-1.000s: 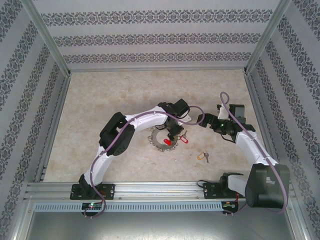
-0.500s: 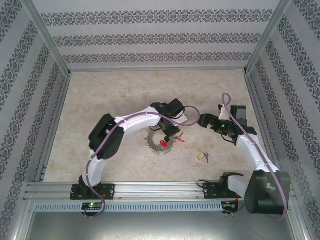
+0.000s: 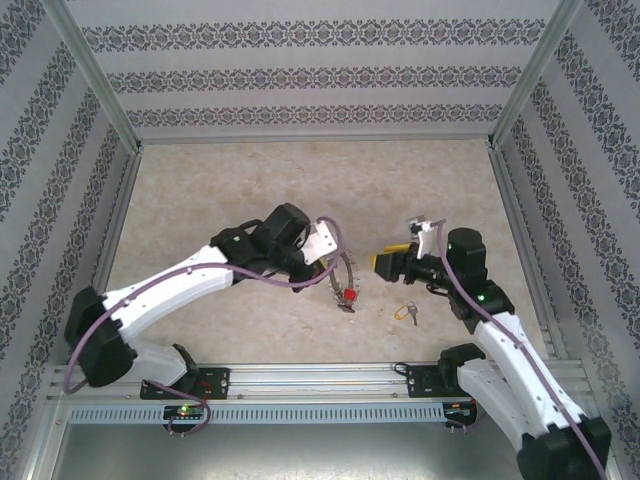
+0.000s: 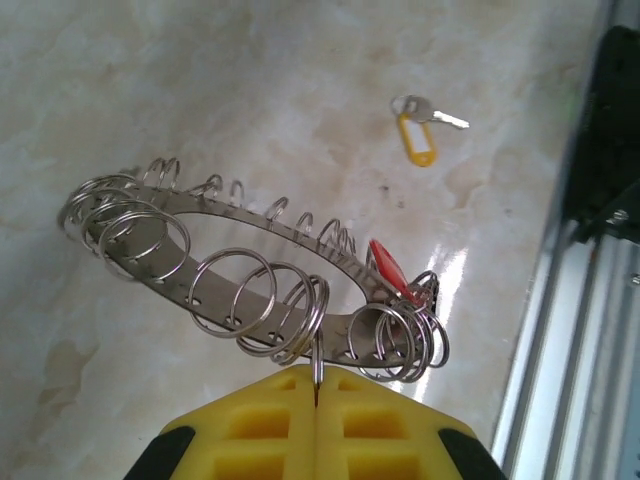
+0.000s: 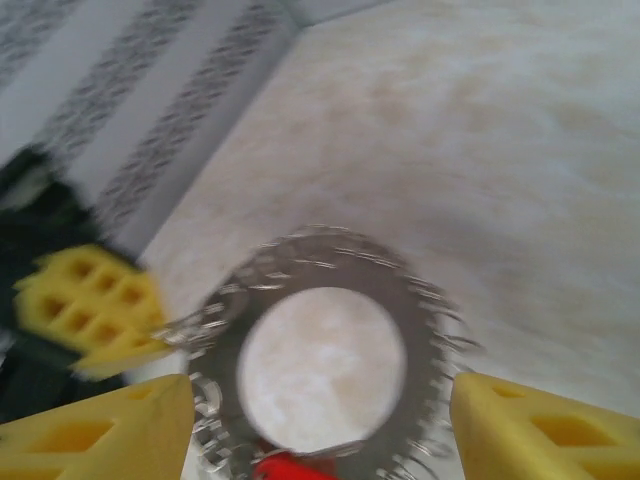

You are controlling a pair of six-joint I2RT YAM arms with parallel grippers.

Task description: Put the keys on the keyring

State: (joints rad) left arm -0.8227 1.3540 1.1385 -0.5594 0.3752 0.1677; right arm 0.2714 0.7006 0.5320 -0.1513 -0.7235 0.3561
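Pinching one small loop of the keyring (image 4: 215, 305) tight, the left gripper (image 4: 316, 385) held it tilted above the table (image 4: 200, 80), a red key (image 4: 388, 272) hanging from its rim. The right gripper (image 5: 320, 390) faced the ring, jaws wide and empty. A yellow key (image 4: 418, 140) lay on the table, well apart.

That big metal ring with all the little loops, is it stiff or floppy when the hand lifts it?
Probably stiff: the keyring holds its flat hoop shape though the left hand pinches just one small loop. It may swing, hanging from that loose loop. The small loops and red key likely dangle and jingle.
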